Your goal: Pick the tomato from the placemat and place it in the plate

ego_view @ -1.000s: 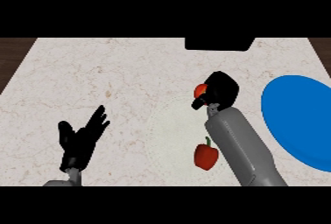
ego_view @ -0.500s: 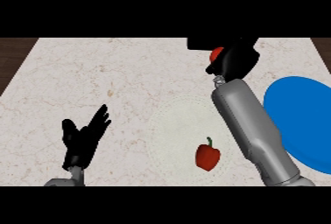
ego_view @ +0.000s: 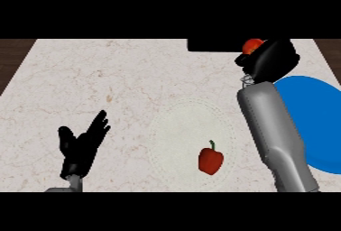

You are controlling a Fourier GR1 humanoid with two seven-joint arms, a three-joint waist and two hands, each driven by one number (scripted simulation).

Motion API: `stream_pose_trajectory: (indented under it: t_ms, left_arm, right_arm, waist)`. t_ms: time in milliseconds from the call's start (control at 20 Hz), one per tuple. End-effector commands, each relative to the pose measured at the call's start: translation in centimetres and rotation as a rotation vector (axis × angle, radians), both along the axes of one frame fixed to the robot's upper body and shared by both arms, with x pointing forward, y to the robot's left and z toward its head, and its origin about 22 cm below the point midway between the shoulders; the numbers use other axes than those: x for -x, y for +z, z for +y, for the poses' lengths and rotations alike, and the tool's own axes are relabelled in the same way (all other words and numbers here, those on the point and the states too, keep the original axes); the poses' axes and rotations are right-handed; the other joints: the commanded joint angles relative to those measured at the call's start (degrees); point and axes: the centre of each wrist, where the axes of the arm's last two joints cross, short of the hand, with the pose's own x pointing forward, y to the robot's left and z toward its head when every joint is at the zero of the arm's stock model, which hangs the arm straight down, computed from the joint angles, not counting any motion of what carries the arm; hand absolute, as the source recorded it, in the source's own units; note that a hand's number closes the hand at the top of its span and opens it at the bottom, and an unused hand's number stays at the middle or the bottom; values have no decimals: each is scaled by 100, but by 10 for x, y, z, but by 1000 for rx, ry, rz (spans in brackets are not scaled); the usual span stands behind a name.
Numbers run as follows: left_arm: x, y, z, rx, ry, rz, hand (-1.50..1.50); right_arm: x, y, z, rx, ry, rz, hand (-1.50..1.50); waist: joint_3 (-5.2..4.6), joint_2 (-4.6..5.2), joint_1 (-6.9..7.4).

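One tomato point(ego_view: 252, 44), small, round and red, sits in my right hand point(ego_view: 269, 58), whose fingers curl round it near the counter's far edge, beside one blue plate point(ego_view: 313, 122). One red pepper point(ego_view: 210, 160) lies on one pale round placemat point(ego_view: 183, 124). My left hand point(ego_view: 81, 146) rests spread, fingers up, over the marbled counter point(ego_view: 100, 76).

The right hand point(ego_view: 272, 57), holding the tomato point(ego_view: 252, 44), has shifted rightward toward the plate point(ego_view: 313, 122).

The right hand point(ego_view: 269, 57) is hiding only the lower part of the tomato point(ego_view: 252, 44); the forearm is covering the blue plate's point(ego_view: 313, 117) left edge, the frame cutting its right.
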Motion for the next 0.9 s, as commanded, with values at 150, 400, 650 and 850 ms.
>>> stream_pose_trajectory:
  t_ms: [150,400,650,850]
  left_arm:
    - [-3,0,-7,7,24,11,0]
    - [-1,5,8,12,28,17,0]
    - [9,-10,-5,7,16,11,0]
    - [-11,15,-4,18,19,20,0]
  right_arm:
    - [18,-27,-32,-131,-251,-199,150]
    - [44,-60,-101,-72,-391,-234,150]
    - [61,-71,-149,-53,-418,-283,150]
    - [72,-91,-193,-44,-461,-274,150]
  waist:
    - [-5,-13,-111]
    - [0,-10,-116]
    - [-3,-16,-97]
    - [1,-2,-62]
